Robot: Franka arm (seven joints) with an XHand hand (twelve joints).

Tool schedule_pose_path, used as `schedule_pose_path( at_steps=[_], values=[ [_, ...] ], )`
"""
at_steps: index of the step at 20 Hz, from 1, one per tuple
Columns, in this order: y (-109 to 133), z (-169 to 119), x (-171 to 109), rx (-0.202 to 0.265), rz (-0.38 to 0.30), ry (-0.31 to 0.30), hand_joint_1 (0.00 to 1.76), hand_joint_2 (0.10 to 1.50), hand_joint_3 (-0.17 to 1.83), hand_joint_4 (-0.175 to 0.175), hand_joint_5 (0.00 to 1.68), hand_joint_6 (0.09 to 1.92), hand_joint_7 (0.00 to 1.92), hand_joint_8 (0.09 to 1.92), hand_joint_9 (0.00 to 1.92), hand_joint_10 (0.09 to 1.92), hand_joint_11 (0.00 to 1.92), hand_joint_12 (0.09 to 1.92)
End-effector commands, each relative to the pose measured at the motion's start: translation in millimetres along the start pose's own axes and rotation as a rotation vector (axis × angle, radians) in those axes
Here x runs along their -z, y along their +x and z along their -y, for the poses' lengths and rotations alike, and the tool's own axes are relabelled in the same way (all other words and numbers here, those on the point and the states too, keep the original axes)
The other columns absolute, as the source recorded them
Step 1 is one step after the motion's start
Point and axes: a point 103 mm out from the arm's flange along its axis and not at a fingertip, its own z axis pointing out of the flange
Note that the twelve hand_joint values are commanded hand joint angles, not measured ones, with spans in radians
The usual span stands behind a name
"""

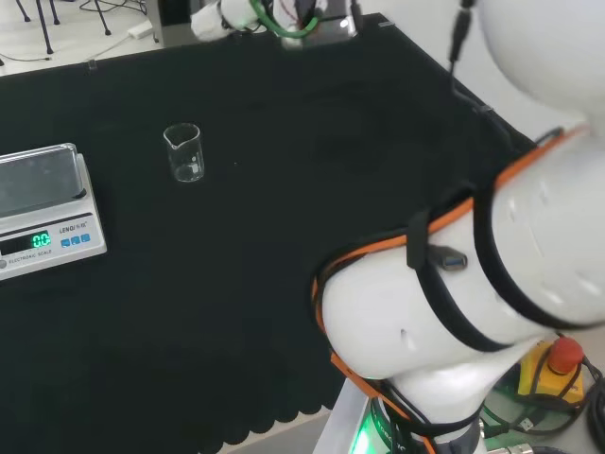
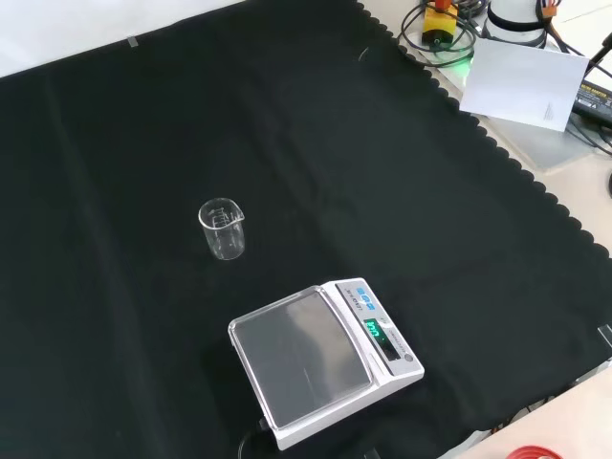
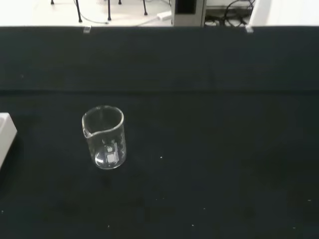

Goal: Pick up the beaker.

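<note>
Hand and fingers give me nothing to judge by, so I cannot tell whether they are spread, pressed together or pinching; the arm's big white links (image 1: 473, 303), banded with orange and black cable, stand at the right of the head view.

By my reading the task is at its start: the reach is under way. The beaker (image 2: 223, 229) stands upright and alone on the black cloth (image 2: 316, 143), with nothing touching it. Taking the scale (image 2: 320, 359) as the landmark, the beaker sits up and to the left of it in the front view, near but clearly apart; in the head view the beaker (image 1: 184, 152) is to the right of the scale (image 1: 43, 213) and a little farther off.

The next move, I judge, calls for bringing the hand over the cloth to the beaker, lowering it beside the wall, and closing around the body below the rim without knocking it toward the scale.

From the wrist view the beaker (image 3: 103, 138) is small, clear and cylindrical, with a pouring lip on its rim and faint printed marks on its side; it looks empty. Smooth clear walls may slip and are hard to see against the dark. The cloth is matte with a scalloped edge. The scale has a flat grey metal pan, a white plastic body and a lit green display.
</note>
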Motion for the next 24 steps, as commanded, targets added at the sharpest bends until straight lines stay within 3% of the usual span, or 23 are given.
schedule_pose_path(
  at_steps=[1,6,7,8,12,14,18,24],
  values=[
    [55,-129,-117,0.03,-0.004,0.026,0.43,0.65,0.2,0.027,0.04,0.09,0.11,0.68,0.21,0.88,0.0,1.61],
    [66,-154,-134,0.031,-0.036,0.041,0.44,0.66,0.19,0.028,0.04,0.09,0.1,0.68,0.21,0.88,0.0,1.61],
    [54,-157,-140,0.064,-0.096,0.062,0.45,0.66,0.19,0.028,0.03,0.09,0.1,0.68,0.21,0.88,0.0,1.61],
    [50,-162,-146,0.068,-0.107,0.078,0.45,0.66,0.19,0.029,0.03,0.09,0.09,0.68,0.21,0.88,0.0,1.61],
    [52,-187,-171,0.095,-0.078,0.114,0.45,0.66,0.18,0.032,0.02,0.09,0.08,0.68,0.21,0.88,0.0,1.61],
    [50,-194,-180,0.095,-0.094,0.122,0.45,0.66,0.17,0.034,0.01,0.09,0.06,0.69,0.19,0.88,0.0,1.6],
    [54,-196,-193,0.115,-0.102,0.162,0.45,0.67,0.16,0.041,0.0,0.09,0.02,0.69,0.17,0.88,0.0,1.59],
    [78,-195,-223,0.164,-0.129,0.217,0.44,0.67,0.14,0.047,0.0,0.09,0.0,0.69,0.15,0.89,0.0,1.57]
  ],
)
